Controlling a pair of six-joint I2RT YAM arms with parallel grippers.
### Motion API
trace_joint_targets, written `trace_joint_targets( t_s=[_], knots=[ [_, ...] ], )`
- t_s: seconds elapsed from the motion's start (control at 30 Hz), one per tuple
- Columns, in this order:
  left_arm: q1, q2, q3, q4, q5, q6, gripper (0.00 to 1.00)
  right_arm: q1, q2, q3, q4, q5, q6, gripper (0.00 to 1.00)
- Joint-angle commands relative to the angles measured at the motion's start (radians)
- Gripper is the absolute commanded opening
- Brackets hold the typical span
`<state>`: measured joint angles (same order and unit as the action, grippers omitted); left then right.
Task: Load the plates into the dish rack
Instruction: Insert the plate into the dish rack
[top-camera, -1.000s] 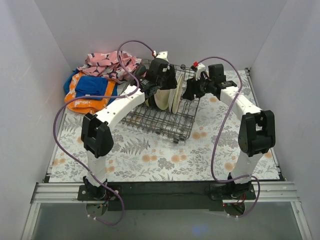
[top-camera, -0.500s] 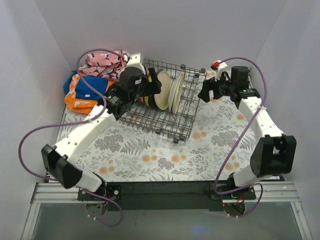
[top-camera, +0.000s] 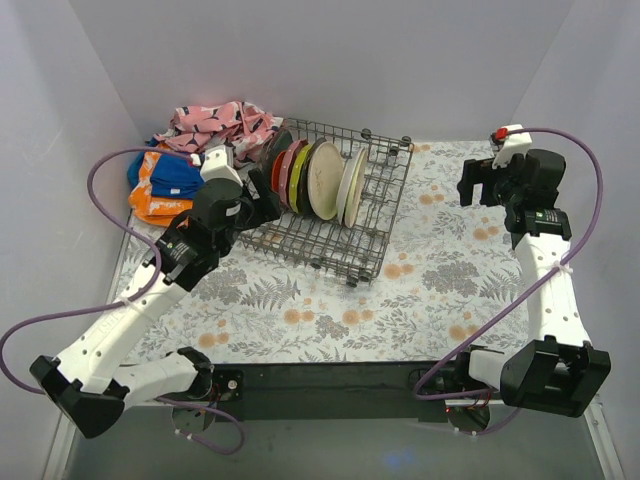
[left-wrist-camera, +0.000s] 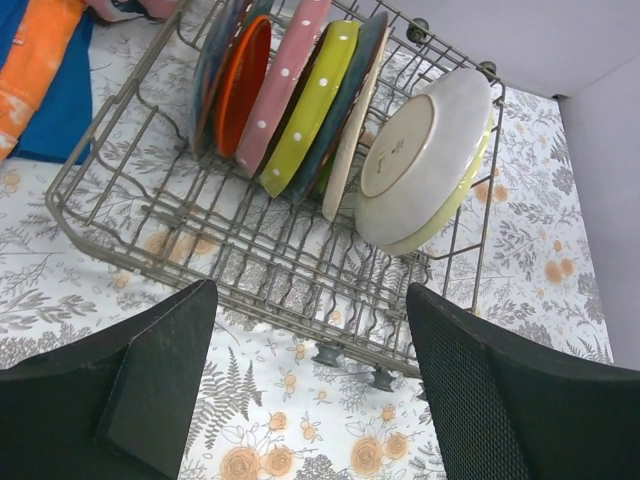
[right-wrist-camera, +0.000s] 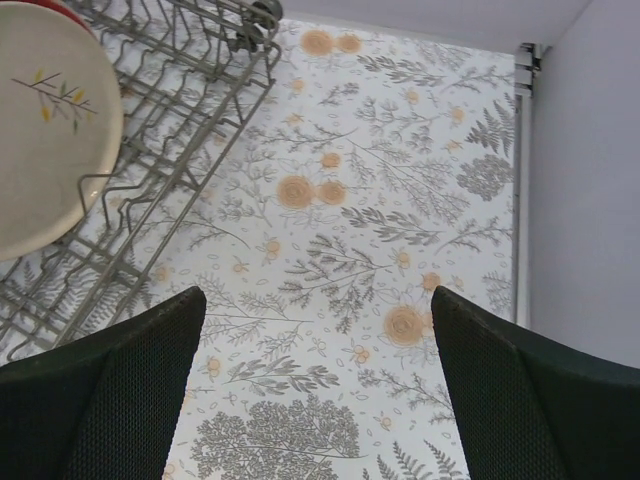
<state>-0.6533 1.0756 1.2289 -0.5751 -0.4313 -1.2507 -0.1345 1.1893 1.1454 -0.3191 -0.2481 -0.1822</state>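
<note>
The plates (top-camera: 312, 176) stand on edge in a row between the tines at the far end of the dish rack (top-camera: 372, 243), which sits on the floral table (top-camera: 400, 300). There seem to be about nine, though they overlap too much to count. The left gripper (top-camera: 262, 192) hovers at the rack's near-left side with its fingers spread and nothing between them. The right gripper (top-camera: 478, 184), well apart to the right, is also spread wide and empty. Folded cloths (top-camera: 185, 165) lie behind the rack on its left.
</note>
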Motion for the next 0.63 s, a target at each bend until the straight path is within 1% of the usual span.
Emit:
trace_joint_targets(
  t_s=[0.0,0.23,0.4,0.6],
  knots=[
    [0.004,-0.072,-0.022,-0.049,-0.069,-0.026,0.75,-0.002,-0.028,0.005,-0.021,0.177,0.029,0.98],
    [0.004,-0.101,-0.026,-0.086,-0.076,-0.036,0.75,-0.002,-0.043,0.007,-0.029,0.225,0.087,0.98],
    [0.004,-0.14,-0.039,-0.1,-0.089,-0.039,0.75,-0.002,-0.051,0.01,-0.029,0.216,0.073,0.98],
    [0.004,-0.146,-0.026,-0.123,-0.089,-0.032,0.76,-0.002,-0.069,-0.007,-0.028,0.198,0.052,0.98]
  ],
)
